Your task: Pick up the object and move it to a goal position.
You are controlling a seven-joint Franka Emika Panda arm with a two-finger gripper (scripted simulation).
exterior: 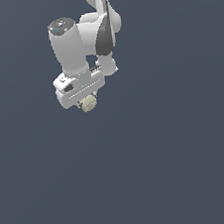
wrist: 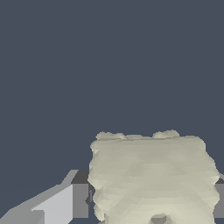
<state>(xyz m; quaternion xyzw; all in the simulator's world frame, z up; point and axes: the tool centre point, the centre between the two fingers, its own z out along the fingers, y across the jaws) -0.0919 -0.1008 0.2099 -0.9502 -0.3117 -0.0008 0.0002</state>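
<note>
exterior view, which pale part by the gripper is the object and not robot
The small cream lumpy blob under the white gripper. It is yellowish and rough; the robot parts are smooth white or grey.

- The small cream-yellowish lumpy blob (exterior: 88, 104) (wrist: 153, 179) looks matt and rough, its surface bumpy.
- The white blocky end effector (exterior: 84, 103) looks like smooth, faintly glossy plastic.

white rounded arm links (exterior: 67, 45) with dark grey joint seams, a blocky white gripper (exterior: 85, 103) body, pale grey fingers (wrist: 65, 203) with darker pads.

Fingers (exterior: 80, 101) mostly hidden — grip on object (exterior: 88, 104) seemingly unclear.
</note>
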